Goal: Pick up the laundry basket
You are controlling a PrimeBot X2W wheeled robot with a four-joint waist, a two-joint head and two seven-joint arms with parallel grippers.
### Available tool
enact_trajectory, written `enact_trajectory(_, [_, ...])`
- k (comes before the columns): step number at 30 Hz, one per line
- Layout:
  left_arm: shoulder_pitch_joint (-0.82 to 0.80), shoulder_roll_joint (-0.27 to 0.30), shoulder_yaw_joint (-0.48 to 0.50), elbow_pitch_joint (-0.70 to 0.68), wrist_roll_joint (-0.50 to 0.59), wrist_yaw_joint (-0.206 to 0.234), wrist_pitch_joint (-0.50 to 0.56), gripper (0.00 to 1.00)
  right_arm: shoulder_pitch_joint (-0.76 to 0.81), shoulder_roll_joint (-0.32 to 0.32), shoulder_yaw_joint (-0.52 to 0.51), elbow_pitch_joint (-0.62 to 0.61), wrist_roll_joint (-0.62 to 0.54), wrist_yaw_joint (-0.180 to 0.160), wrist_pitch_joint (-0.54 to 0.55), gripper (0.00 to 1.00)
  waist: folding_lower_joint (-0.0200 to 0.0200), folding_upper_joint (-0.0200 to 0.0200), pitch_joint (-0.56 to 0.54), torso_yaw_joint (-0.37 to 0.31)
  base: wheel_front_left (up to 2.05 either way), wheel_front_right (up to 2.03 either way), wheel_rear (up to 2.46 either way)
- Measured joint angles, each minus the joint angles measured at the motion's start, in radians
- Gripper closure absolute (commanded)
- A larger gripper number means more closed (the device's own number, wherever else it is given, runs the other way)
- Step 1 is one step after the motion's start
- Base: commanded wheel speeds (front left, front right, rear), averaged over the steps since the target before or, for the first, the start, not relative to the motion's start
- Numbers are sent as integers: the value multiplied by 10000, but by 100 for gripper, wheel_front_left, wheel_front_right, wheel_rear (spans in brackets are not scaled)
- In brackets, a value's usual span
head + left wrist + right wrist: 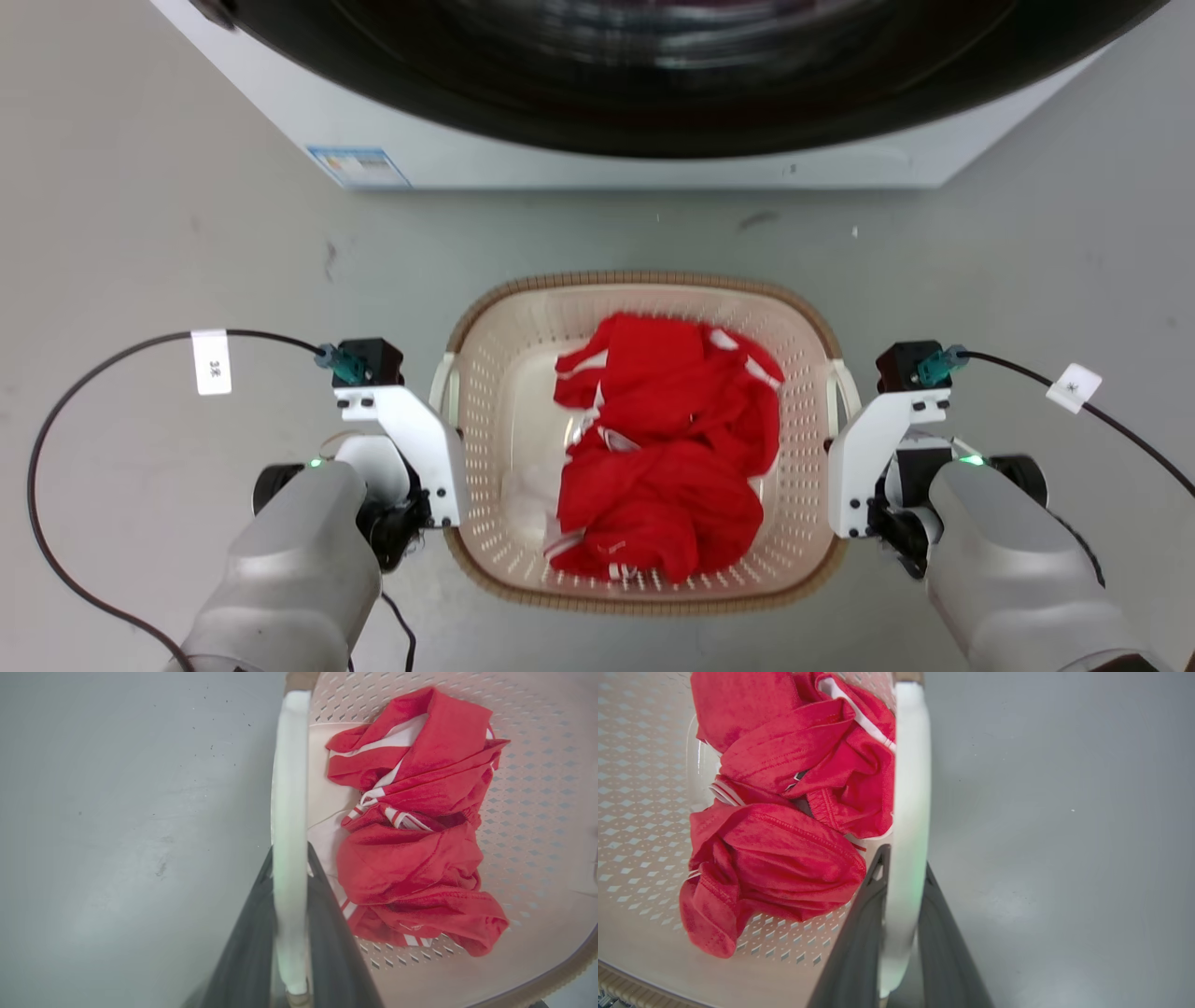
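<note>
Beige plastic with rows of tiny holes: one laundry basket [644,285], rounded at the corners, brown woven-look rim on top, just in front of one big white washing machine [597,168]; touching the smooth grey floor [140,233] or just above it, cannot tell which. Inside, one crumpled heap of red clothes [667,448] with thin white stripes, soft and wrinkly. Two white handles [444,378], smooth and curved, one on each side of the basket. Left gripper [290,851]: two dark fingers closed tight on the left handle [289,779], one finger on each side, squeezing it. Right gripper [906,858]: same again, two dark fingers pinched together around the right handle [911,765]. Two black cables [271,334], one by each wrist, each with one small white tag; left tag [211,362] with tiny dark marks, too small to read; right tag [1074,387] too small as well. Two little green lights [316,462], one by each wrist. One blue and white sticker [359,168] on the washer's bottom corner; words too small to read.
</note>
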State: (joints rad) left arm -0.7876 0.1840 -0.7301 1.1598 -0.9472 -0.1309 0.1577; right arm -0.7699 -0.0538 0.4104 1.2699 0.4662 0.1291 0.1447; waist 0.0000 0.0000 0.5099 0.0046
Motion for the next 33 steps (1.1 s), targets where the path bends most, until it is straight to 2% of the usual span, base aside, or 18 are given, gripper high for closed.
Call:
enact_trajectory(15, [734, 81, -489, 196, -936, -2, 1714, 100, 643, 6, 286, 121, 959, 0, 2633, 100, -1, 0, -2720, 176, 0, 0, 0])
enact_trajectory(33, [1349, 132, -920, 282, -1419, -2, 2230, 100, 1075, -4, 441, 167, 1285, 0, 3643, 100, -2, 0, -4736, 101, 0, 0, 0])
